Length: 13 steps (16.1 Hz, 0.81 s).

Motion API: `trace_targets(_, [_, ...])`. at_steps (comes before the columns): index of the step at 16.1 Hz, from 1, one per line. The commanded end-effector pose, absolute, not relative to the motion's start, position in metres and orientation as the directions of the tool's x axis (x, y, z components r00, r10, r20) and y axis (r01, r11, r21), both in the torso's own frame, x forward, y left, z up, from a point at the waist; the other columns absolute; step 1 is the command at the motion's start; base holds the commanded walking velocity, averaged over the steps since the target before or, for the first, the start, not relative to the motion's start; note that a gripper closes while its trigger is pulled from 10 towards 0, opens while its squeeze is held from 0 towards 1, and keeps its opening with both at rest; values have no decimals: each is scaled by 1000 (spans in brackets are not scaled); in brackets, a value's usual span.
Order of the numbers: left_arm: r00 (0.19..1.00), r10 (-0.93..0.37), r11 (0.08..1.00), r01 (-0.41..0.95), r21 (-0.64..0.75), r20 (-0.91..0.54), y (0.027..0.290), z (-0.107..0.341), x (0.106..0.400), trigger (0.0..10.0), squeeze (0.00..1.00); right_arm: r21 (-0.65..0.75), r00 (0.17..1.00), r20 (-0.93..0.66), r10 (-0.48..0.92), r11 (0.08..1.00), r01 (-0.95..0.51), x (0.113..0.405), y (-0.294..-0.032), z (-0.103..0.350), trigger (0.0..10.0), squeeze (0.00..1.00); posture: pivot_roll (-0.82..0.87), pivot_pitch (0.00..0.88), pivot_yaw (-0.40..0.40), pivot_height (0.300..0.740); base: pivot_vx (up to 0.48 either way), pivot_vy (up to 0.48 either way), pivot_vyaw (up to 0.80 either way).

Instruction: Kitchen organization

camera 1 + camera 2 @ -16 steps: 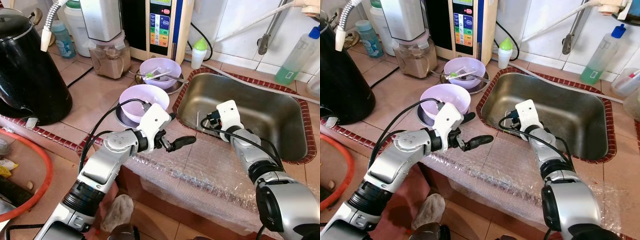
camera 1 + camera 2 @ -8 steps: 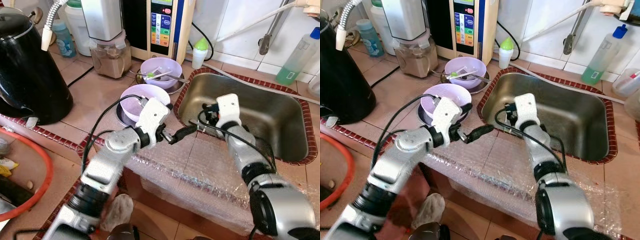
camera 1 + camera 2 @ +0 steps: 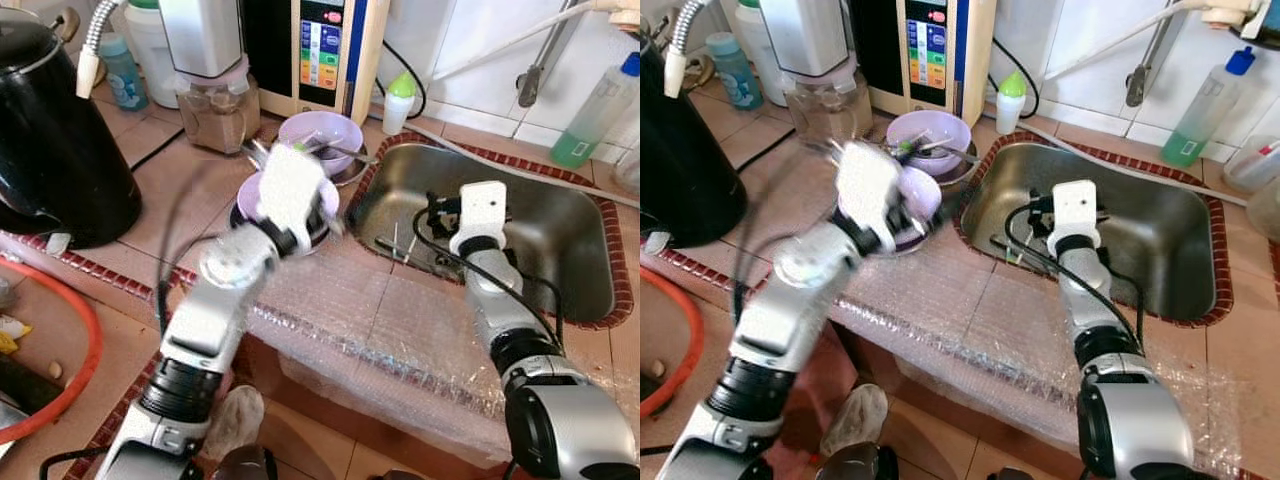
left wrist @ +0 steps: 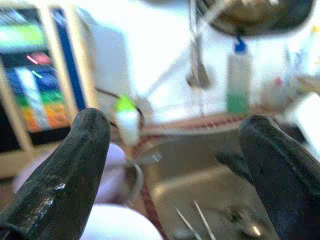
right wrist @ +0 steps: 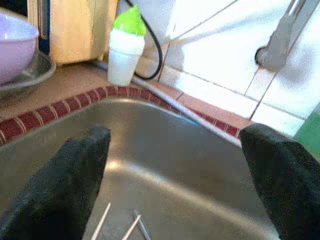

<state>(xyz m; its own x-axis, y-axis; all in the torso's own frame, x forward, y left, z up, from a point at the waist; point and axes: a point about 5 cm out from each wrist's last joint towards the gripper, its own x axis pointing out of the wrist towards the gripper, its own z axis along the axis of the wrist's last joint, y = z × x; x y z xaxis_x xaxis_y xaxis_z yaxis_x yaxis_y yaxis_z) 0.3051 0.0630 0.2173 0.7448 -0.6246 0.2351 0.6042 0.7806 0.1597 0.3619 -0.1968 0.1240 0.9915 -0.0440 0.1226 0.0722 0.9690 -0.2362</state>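
left eye view: left gripper, fingers wide apart, swung from counter edge up over the near lilac plastic bowl, prob. reaching for it. right gripper, also spread & empty, rose above the steel sink.

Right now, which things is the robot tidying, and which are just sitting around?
For the job: near purple bowl, far purple bowl, sink, sticks in the sink, left gripper, right gripper.

Just sitting: black kettle, green soap bottle, small green-capped bottle.

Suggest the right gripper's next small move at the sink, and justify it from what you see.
Probably lower the right gripper toward the thin sticks on the sink bottom: its fingers are open, it hangs above them, and nothing is held.
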Motion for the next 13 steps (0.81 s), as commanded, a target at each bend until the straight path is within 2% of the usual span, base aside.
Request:
trace_targets(1, [766,-584,812,558,171,270,70,223,305,10000,1000,-221,987,155,-42,972,76,360,-196,127,10000,1000,66,39,-11,740,0,0,0])
trace_targets(2, [802,-535,845,501,188,266,79,222,308,10000,1000,-248,986,169,-3,968,45,358,-193,127,10000,1000,67,36,-3,740,0,0,0])
trace_targets(3, [836,-479,878,445,178,268,89,219,309,10000,1000,-284,982,187,40,959,15,355,-190,128,10000,580,67,34,2,740,0,0,0])
trace_targets(4, [872,-409,911,371,182,270,102,215,310,10000,1000,-279,980,194,45,960,12,353,-191,128,10000,0,67,32,8,740,0,0,0])
trace_targets(6, [924,-323,939,285,193,205,118,204,314,10000,1000,-264,980,196,42,964,12,351,-194,128,10000,0,67,32,9,740,0,0,0])
trace_targets(8, [976,-186,978,172,122,113,143,186,318,10000,1000,-263,957,229,180,958,-117,345,-183,134,10000,0,76,25,8,740,0,0,0])
trace_targets(11, [992,-124,992,123,28,26,156,174,324,10000,1000,-312,908,238,346,912,-266,335,-171,139,10000,0,78,22,9,740,0,0,0])
trace_targets(13, [991,-134,990,133,-38,-28,157,168,328,10000,1000,-312,902,228,367,905,-289,332,-168,138,10000,0,74,20,14,740,0,0,0])
